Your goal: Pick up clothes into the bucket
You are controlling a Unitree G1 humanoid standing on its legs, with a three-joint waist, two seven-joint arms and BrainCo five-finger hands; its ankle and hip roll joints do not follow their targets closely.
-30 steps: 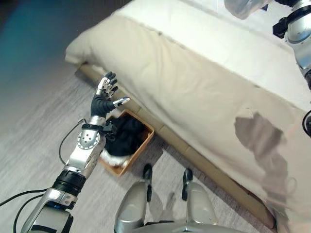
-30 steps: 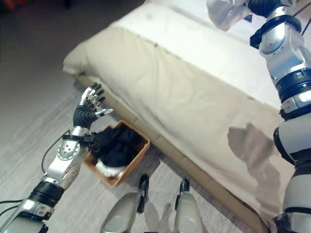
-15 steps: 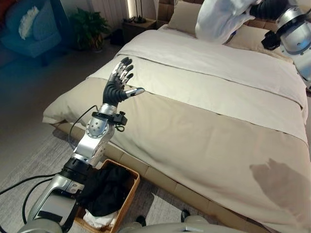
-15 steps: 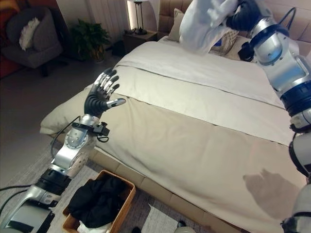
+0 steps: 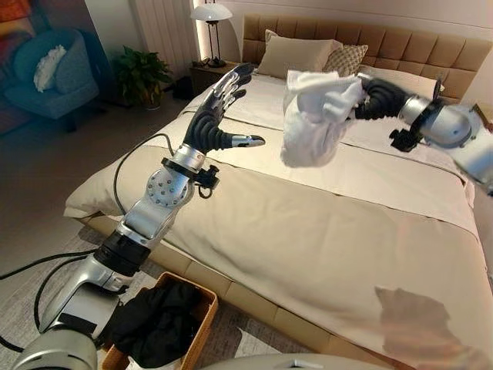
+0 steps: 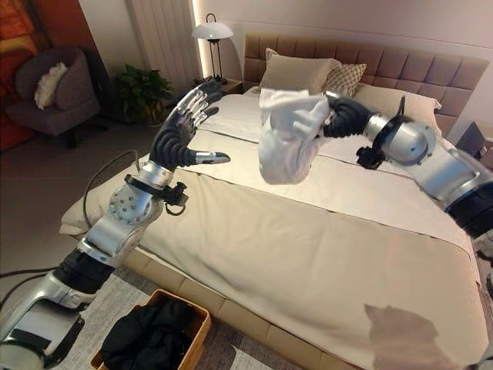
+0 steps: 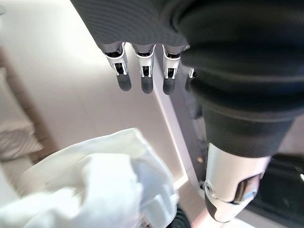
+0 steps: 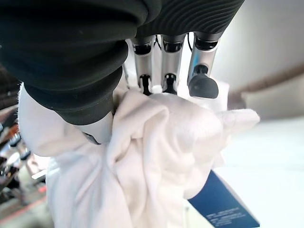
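White garment [image 5: 314,116] bunched in right hand [image 5: 368,99] — fingers curled.

1 white garment [image 5: 312,119] | 1 basket [image 5: 199,308] (dark clothes inside) | 3 pillows [image 6: 296,73] | 1 lamp [image 6: 211,31] | 1 armchair [image 6: 52,96]

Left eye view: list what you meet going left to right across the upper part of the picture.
Blue armchair → potted plant → left hand → white garment → right hand.
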